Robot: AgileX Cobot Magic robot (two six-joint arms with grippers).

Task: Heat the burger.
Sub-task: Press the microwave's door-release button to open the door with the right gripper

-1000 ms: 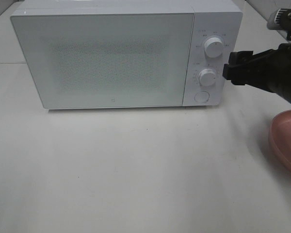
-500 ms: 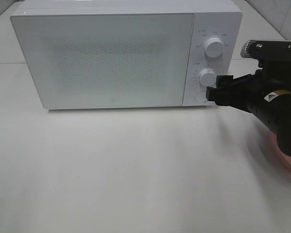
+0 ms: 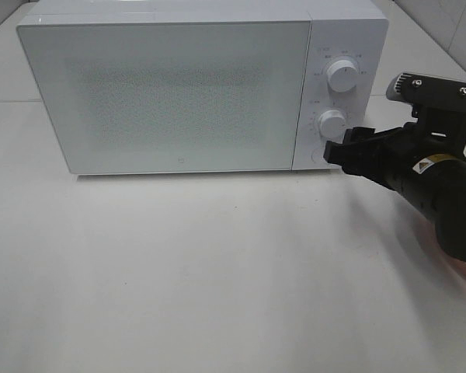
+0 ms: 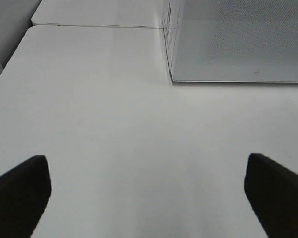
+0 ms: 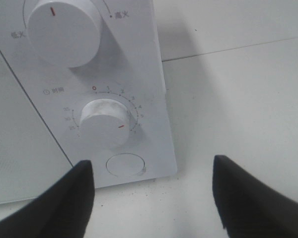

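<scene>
One shut microwave (image 3: 206, 85), right end effector (image 3: 346, 148) nearby

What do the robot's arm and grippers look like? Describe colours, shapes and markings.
The right arm is bulky, rounded and black, with a small yellow label and a grey screwed bracket on top. The right gripper has black, blocky fingers. The left gripper shows only as two dark, tapering fingers; its arm is out of view.

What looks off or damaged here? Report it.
Nothing stands out. The microwave sits flat with its door shut, and no spills show on the table. The right gripper hovers open by the round button.
</scene>
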